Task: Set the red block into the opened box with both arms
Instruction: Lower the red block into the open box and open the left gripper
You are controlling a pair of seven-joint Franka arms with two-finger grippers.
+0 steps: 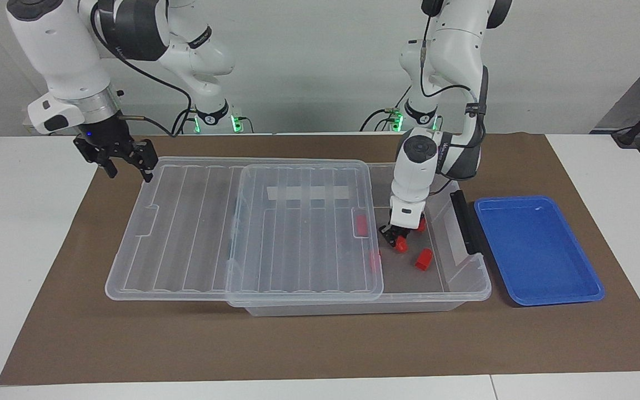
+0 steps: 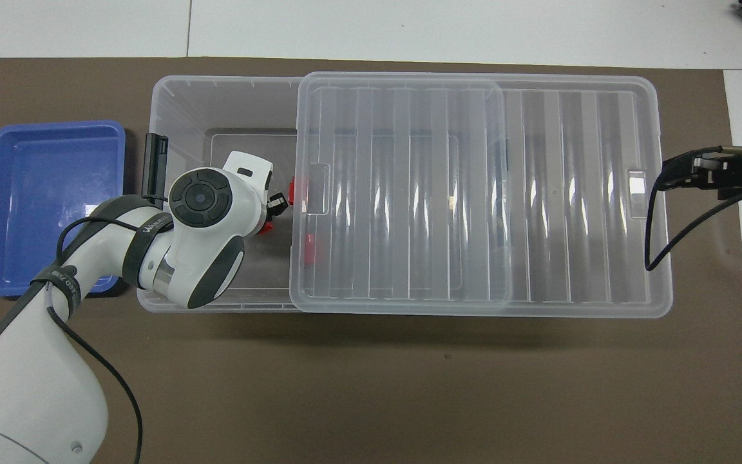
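Fingers of our left gripper [image 1: 395, 239] pinch the red block [image 1: 401, 244], low inside the box's [image 1: 467, 289] open end | block sits at the fingertips, just beside the slid lid [image 1: 242, 222] | our right gripper [image 1: 124, 164] hangs spread over the lid's corner at the right arm's end

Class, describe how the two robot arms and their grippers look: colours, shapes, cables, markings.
Both arms are white, rounded and jointed, with dark grey bands and loose black cables. The left arm has a round dark cap at its wrist and a lettered strap. The left gripper and right gripper are black.
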